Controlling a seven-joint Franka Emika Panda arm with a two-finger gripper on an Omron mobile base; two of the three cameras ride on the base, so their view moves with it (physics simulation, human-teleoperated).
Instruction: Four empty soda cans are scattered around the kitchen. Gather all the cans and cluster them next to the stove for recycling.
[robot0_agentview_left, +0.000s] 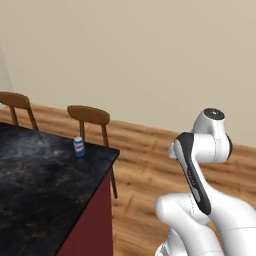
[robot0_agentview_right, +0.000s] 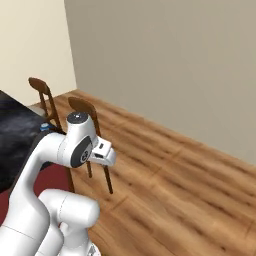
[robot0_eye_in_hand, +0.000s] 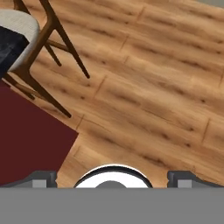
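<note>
**Blue-and-white can waits near the counter corner**

1 soda can (robot0_agentview_left: 79, 147) stands upright on the black marbled countertop (robot0_agentview_left: 35, 185), near its far corner, in front of a wooden chair (robot0_agentview_left: 90, 117). Likely light, thin-walled and slick; best pinched mid-body, gently. Its label is too small to read. The gripper (robot0_eye_in_hand: 113, 180) hangs wide open above the wooden floor (robot0_eye_in_hand: 148, 87), holding nothing.

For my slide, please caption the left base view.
Blue and white soda can upright near the black countertop's corner, wooden chairs behind.

Soda can (robot0_agentview_left: 79, 147) on countertop (robot0_agentview_left: 35, 185), before chair (robot0_agentview_left: 90, 116)
</note>
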